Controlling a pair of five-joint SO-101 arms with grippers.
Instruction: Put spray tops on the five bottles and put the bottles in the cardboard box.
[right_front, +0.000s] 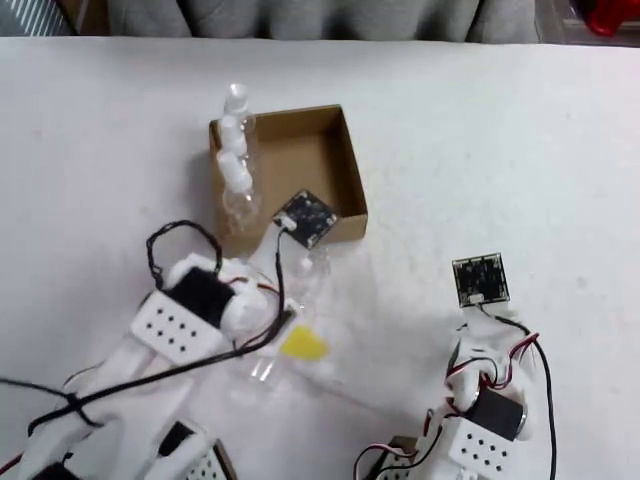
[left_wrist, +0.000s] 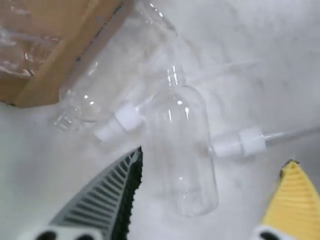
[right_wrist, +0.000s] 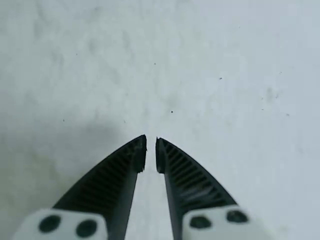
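Honestly, left claw is spread wide around a topless bottle lying mid worktop, just off the cardboard box. It's round and slick, so a squeeze could roll it into the loose spray top beside it. Meanwhile right claw sits nearly closed, empty.

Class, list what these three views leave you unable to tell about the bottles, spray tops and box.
- High view: how many bottles sit along the cardboard box wall; clear glass and white tops overlap.
- High view: the loose bottles outside the box; the left arm's gripper partly covers them.
- Left wrist view: the box's contents; the picture's edge cuts the box off.
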